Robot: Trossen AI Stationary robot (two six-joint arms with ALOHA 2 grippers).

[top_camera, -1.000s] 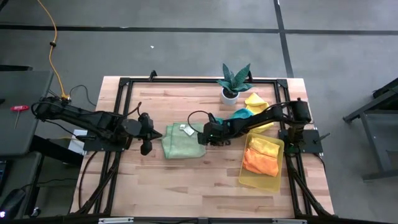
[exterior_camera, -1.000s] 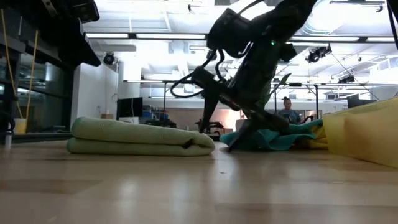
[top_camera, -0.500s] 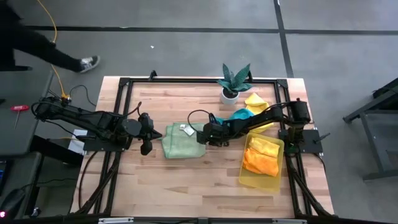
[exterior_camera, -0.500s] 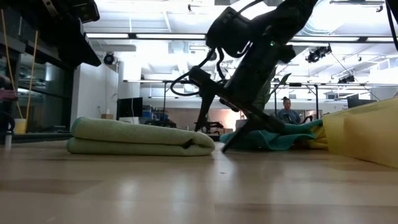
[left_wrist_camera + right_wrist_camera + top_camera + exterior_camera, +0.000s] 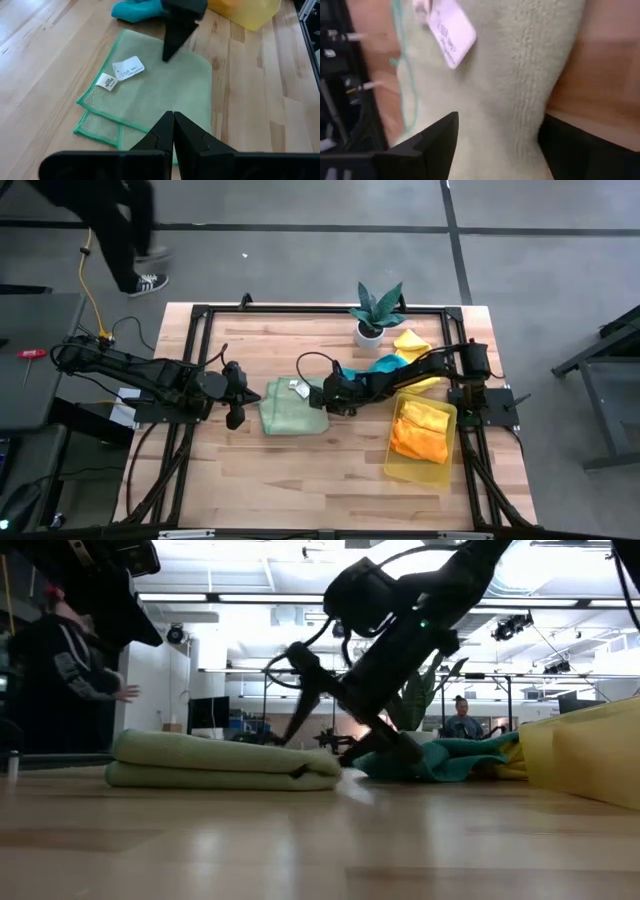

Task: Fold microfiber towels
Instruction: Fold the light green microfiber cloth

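A pale green towel (image 5: pixel 288 408) lies folded in layers on the table's middle, two white labels (image 5: pixel 127 67) on top. My right gripper (image 5: pixel 320 395) is open at its right edge (image 5: pixel 325 772), one finger (image 5: pixel 290 700) above the cloth, the other (image 5: pixel 375 745) low by the table. My left gripper (image 5: pixel 243 393) is shut and hovers just left of the towel, holding nothing. A teal towel (image 5: pixel 385 365) and a yellow towel (image 5: pixel 412 345) lie crumpled at the back right. Orange and yellow towels (image 5: pixel 420 430) lie in the yellow tray (image 5: pixel 405 470). My right gripper comes slanting down from the table's right side, open, with the green towel's right edge (image 5: pixel 530 100) between its two fingers (image 5: pixel 425 145). Whether either finger touches the cloth I cannot tell.
A spiky green plant in a white pot (image 5: pixel 375 315) stands at the back, beside the teal towel. A black frame (image 5: pixel 200 315) runs along the table's edges. A person (image 5: pixel 120 230) walks on the floor beyond the far left corner.
My right gripper has moved toward the table's left, from beside the green towel to over its right edge, tipping further down and rolling a little, still open. The person has walked along the floor behind the table.
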